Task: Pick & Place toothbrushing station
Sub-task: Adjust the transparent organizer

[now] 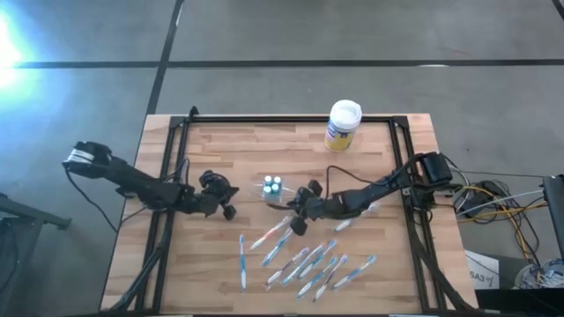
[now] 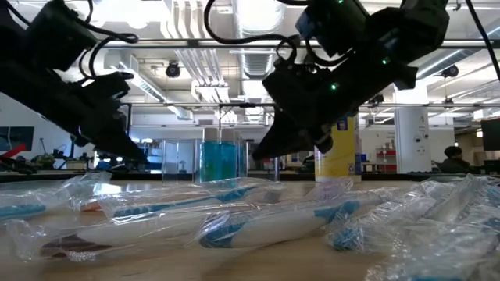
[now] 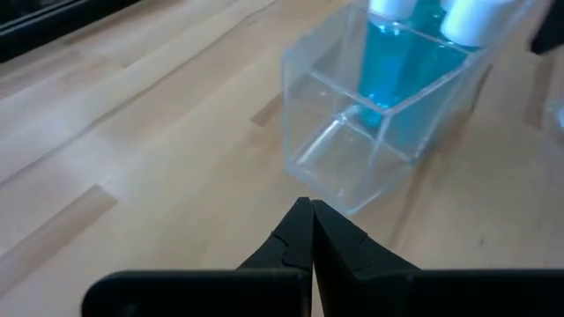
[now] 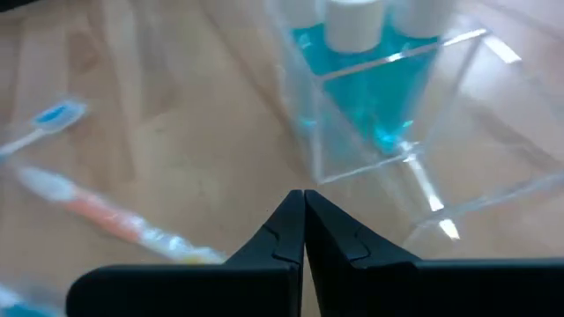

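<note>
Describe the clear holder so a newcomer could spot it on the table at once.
On the wooden table, look at the middle, between the two dark arms. The clear plastic holder stands there, just behind the scattered wrapped toothbrushes. Unlike the white-lidded canister at the back edge, it is a see-through box holding small blue and white tubes.

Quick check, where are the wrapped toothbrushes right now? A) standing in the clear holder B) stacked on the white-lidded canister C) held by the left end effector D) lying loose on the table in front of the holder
D: the high view shows the toothbrushes lying scattered flat on the table, apart from the clear holder, which carries only the tubes.
</note>
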You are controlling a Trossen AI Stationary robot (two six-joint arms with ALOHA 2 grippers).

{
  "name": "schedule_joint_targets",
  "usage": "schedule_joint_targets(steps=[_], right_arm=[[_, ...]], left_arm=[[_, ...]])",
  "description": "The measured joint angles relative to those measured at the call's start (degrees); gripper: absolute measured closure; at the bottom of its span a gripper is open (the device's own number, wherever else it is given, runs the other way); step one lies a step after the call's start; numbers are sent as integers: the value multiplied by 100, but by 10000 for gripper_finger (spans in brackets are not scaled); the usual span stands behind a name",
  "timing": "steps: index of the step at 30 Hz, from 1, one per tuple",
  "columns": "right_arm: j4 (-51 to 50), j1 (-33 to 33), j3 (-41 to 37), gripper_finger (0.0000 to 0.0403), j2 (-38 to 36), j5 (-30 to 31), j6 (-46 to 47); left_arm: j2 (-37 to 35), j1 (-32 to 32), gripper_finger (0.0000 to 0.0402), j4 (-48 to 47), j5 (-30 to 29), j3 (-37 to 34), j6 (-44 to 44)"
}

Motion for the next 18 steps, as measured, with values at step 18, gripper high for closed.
schedule_joint_targets(steps=[18], right_arm=[[-534,-136,-35,394,-20,459,202]], left_arm=[[1509,435,398,234,594,957,607]])
